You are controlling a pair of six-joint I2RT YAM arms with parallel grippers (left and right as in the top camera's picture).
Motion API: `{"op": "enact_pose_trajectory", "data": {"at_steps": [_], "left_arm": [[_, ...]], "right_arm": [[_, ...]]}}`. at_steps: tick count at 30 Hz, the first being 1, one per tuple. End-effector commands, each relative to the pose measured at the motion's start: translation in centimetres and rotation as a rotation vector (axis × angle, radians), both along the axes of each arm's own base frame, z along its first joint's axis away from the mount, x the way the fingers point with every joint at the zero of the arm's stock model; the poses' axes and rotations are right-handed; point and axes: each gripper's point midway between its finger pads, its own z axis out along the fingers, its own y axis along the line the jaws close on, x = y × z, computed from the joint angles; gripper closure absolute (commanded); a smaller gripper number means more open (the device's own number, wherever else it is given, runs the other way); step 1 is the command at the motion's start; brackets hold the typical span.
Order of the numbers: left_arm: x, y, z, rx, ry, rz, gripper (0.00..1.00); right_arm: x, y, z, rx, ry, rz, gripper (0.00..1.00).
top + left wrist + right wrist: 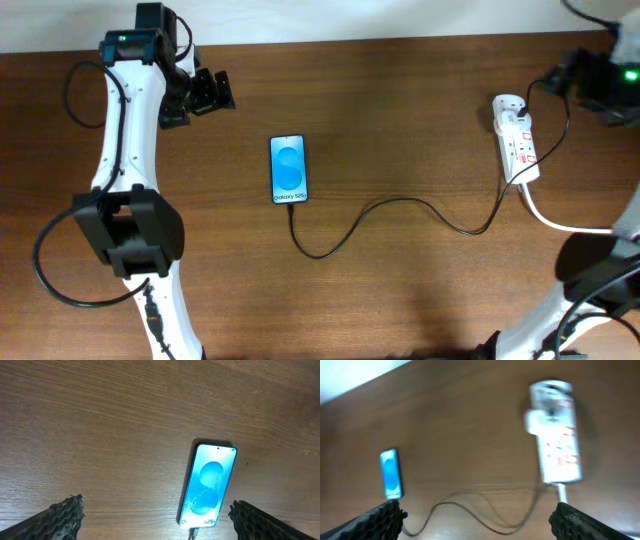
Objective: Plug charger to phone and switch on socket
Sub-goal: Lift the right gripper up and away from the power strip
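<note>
The phone (288, 169) lies flat mid-table with its blue screen lit; it also shows in the left wrist view (207, 485) and the right wrist view (390, 473). The charger (380, 212), a thin black cable, has its tip in the phone's foot and curves right to the socket (516, 138), a white power strip with red switches, blurred in the right wrist view (556, 435). My left gripper (208, 92) is open and empty at the back left, far from the phone. My right gripper (560, 78) is open, raised at the back right beside the socket.
The socket's thick white cord (560, 222) runs off toward the right edge. The right arm's base (590, 270) fills the front right; the left arm (130, 200) stands along the left side. A white wall edges the table's back.
</note>
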Motion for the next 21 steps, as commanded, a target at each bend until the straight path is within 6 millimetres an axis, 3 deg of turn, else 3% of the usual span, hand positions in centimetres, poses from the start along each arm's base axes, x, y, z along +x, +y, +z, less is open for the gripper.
{"op": "enact_pose_trajectory", "data": {"at_steps": [1, 6, 21], "left_arm": [[0.0, 0.3, -0.3, 0.006, 0.009, 0.010, 0.01], [0.0, 0.3, -0.3, 0.006, 0.009, 0.010, 0.01], [0.0, 0.3, -0.3, 0.005, 0.009, 0.009, 0.01]], "right_arm": [[0.0, 5.4, 2.3, -0.058, -0.064, 0.150, 0.02], [0.3, 10.8, 2.1, -0.062, -0.062, 0.281, 0.02], [0.3, 10.8, 2.1, -0.062, -0.062, 0.282, 0.02]]}}
